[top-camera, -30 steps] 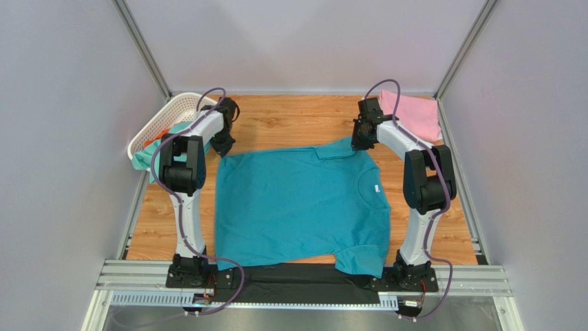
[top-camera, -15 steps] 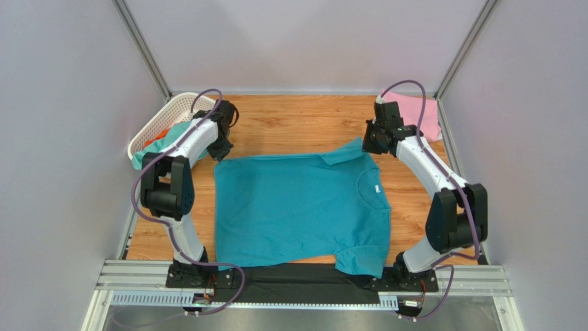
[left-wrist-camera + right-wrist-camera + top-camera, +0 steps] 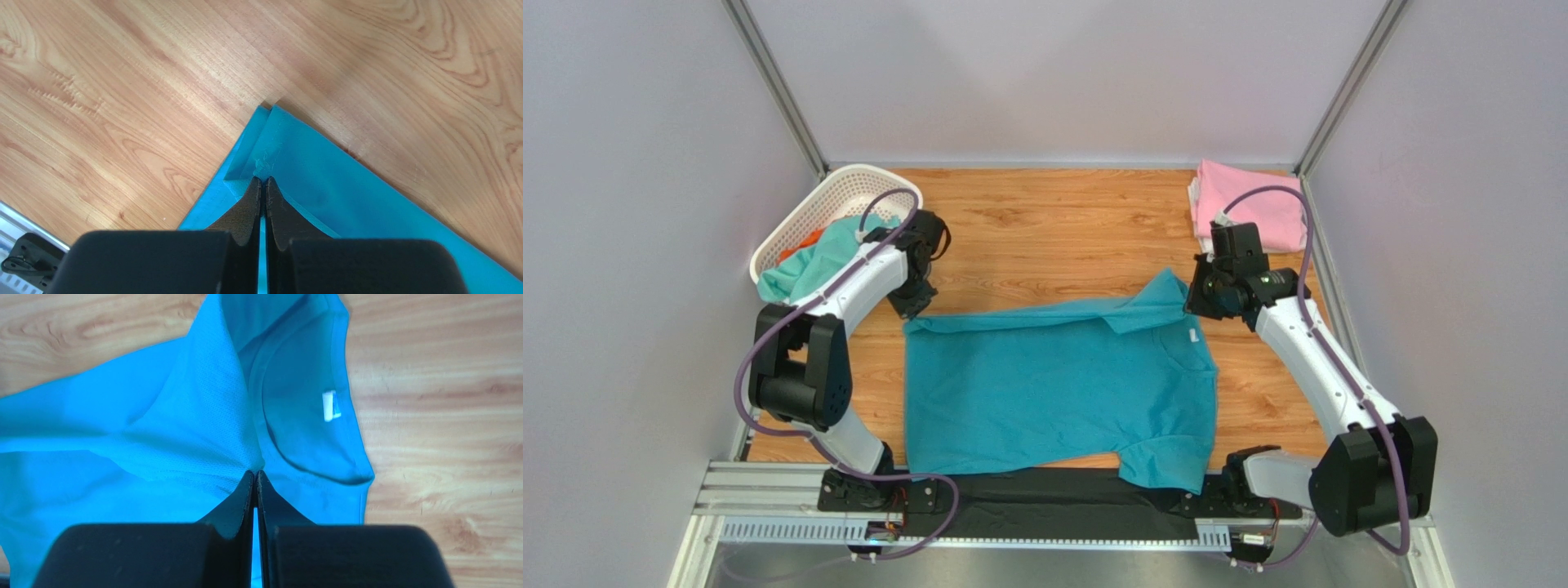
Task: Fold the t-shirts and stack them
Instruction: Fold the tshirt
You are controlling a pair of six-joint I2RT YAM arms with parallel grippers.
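Note:
The teal-blue t-shirt [image 3: 1051, 386] lies spread on the wooden table, its far edge lifted and folded toward the near side. My left gripper [image 3: 913, 300] is shut on the shirt's far left corner [image 3: 264, 160]. My right gripper [image 3: 1201, 298] is shut on the far right sleeve, beside the collar and white neck label [image 3: 330, 405]. A folded pink t-shirt [image 3: 1249, 208] lies at the far right corner, with a white one just showing under it. A mint-green t-shirt [image 3: 815, 260] and an orange one [image 3: 803, 240] lie in the basket.
The white lattice basket [image 3: 830, 206] stands at the far left. Grey walls close in both sides. A metal rail and black strip [image 3: 1038, 502] run along the near edge, with the shirt's near sleeve hanging over it.
Both grippers have pulled the shirt's far edge toward the near side, so the shirt looks shorter. The right arm swung outward to the right, uncovering the pink shirt.

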